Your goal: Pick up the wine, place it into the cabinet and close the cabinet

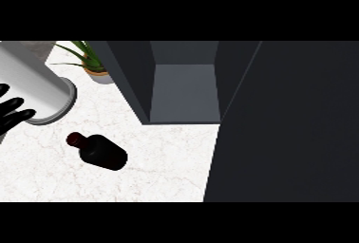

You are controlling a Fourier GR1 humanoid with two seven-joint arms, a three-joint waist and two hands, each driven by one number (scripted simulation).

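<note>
We haven't grabbed the wine yet, it's just sitting mid-bench. Left hand rests at the bench's left edge, fingers relaxed open; right hand's nowhere in sight. Next we'd guess: reach over, grip it, then the open cabinet.

The white veined stone-like counter looked smooth and polished. The dark maroon wine bottle seemed glassy, perhaps slightly glossy. The dark grey cabinet appeared matt, and the pale grey cylindrical container smooth.
</note>
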